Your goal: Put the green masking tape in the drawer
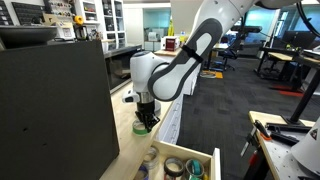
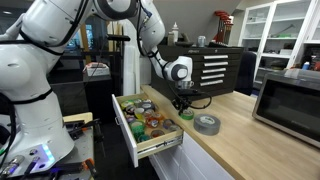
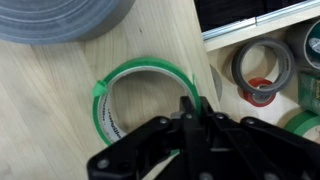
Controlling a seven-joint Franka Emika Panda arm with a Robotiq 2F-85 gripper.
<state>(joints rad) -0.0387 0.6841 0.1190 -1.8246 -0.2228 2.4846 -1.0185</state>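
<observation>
**Grasp and lift: green tape ring at the worktop edge**

Seen from the wrist, the gripper point(image 3: 196, 104) stood low over the green masking tape point(image 3: 103, 105), which lay flat on the worktop point(image 3: 50, 120) and not yet in the drawer point(image 3: 260, 22). The step in hand was judged to be securing the ring. The thin wall should be clamped squarely, then raised straight up before any sideways travel, so that the ring neither tilts nor slips out. The grey roll point(image 3: 60, 20) lay just beyond the ring, and the lift should stay clear of it. The drawer stood open farther off, already holding several rolls point(image 3: 262, 68), so a free spot should be chosen for release.

The jaws were nearly together, astride the ring's wall on its drawer side. They pressed on the wall.
</observation>
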